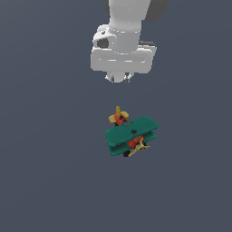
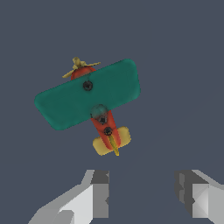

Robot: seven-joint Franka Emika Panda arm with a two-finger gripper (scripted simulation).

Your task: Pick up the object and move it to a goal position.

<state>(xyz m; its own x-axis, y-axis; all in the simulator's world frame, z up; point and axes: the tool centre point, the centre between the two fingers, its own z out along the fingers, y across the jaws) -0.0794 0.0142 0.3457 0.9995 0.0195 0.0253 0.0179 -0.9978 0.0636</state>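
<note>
a: how many things sit on the surface?

b: one. a single toy biplane (image 1: 131, 135) rests on a plain dark grey-blue surface (image 1: 41, 181). no edge or corner of that surface comes into either view, so i cannot place the plane against them; it lies near the middle of the exterior view, a little below centre.

a: count its parts for me.

b: two teal-green wings, stacked one over the other. one red body. one tan-yellow propeller at the nose; the wrist view shows it past the top wing, though the blades are too small to count surely. one tan-yellow tail at the other end. in the exterior view dark wheels show under the lower wing, but they are too small to number. the wrist view also shows three small dark dots along the top of the plane.

a: which way does it face?

b: in the exterior view the propeller end points toward the camera and the tail toward the arm. it stands upright on its wheels, wings level.

a: and the arm?

b: one white arm, one gripper (image 2: 142, 199). in the exterior view it (image 1: 121, 78) hangs above the plane and well apart from it, touching nothing.

a: the claw itself?

b: two fingers (image 2: 99, 192), both seen in the wrist view, spread wide with bare surface between them. they hold nothing. the plane lies beyond the fingertips, its tail nearest them, not between the jaws.
</note>
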